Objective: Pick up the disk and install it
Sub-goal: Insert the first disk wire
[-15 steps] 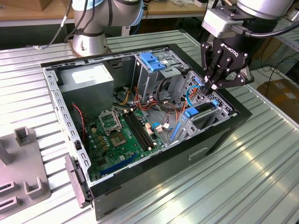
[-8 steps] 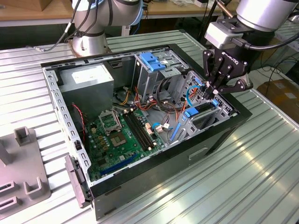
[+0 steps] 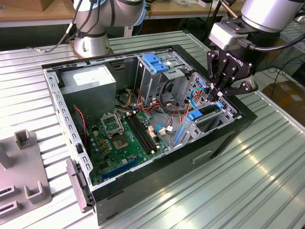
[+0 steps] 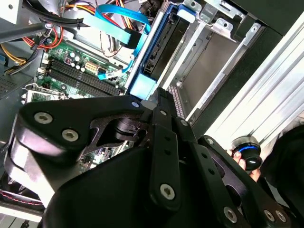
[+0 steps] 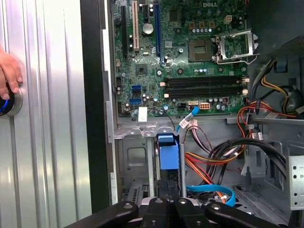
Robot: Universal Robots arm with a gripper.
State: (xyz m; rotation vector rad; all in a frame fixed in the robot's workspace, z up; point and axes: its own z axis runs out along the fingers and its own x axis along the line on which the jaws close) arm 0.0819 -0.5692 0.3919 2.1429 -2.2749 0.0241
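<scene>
Blue rails edged the disk [image 4: 159,47], we saw it standing on edge in the drive bay [image 3: 212,117] of the open computer case [image 3: 190,167], beside the motherboard [image 3: 119,143], gripper [image 3: 217,97] fully closed near its end.

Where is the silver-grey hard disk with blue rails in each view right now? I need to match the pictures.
Exterior view: the silver-grey disk with blue rails stands on edge in the case's bay, at the exterior view's right, under the black gripper.
Second wrist view: edge-on, just ahead of the gripper.
First wrist view: its blue end, just ahead of the gripper.
Shared landmark: the green motherboard.
</scene>
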